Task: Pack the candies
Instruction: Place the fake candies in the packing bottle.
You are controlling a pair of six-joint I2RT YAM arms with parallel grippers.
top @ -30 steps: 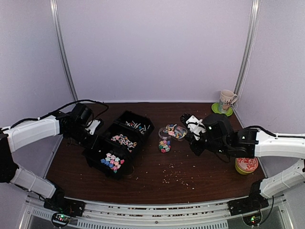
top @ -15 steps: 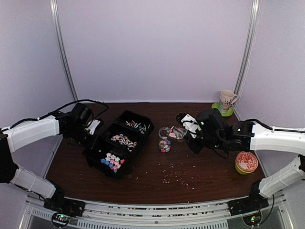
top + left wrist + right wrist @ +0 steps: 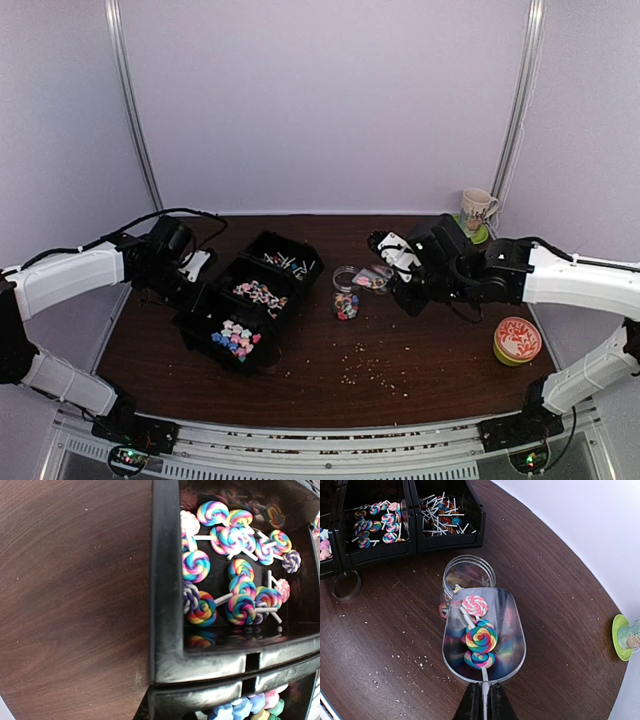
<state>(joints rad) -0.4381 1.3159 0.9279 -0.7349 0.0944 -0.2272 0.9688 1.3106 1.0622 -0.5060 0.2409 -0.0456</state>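
My right pincer (image 3: 481, 700) is clamped on the scoop (image 3: 507, 630) handle, three candies (image 3: 481, 639) inside, its lip at the jar (image 3: 469, 571). The left pincer (image 3: 193, 272) sits by the bins (image 3: 205, 305); can't tell its grip.

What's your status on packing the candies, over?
Right gripper shut on scoop handle. Three candies in scoop, lip by jar. Left gripper at bin rim, grip unclear. Nothing blocking jar.

Scoop (image 3: 509, 626) clear plastic, see-through; jar (image 3: 470, 572) clear, glassy; bins (image 3: 165, 580) glossy black plastic; table (image 3: 75, 605) dark wood grain; candies (image 3: 196, 565) smooth, shiny.
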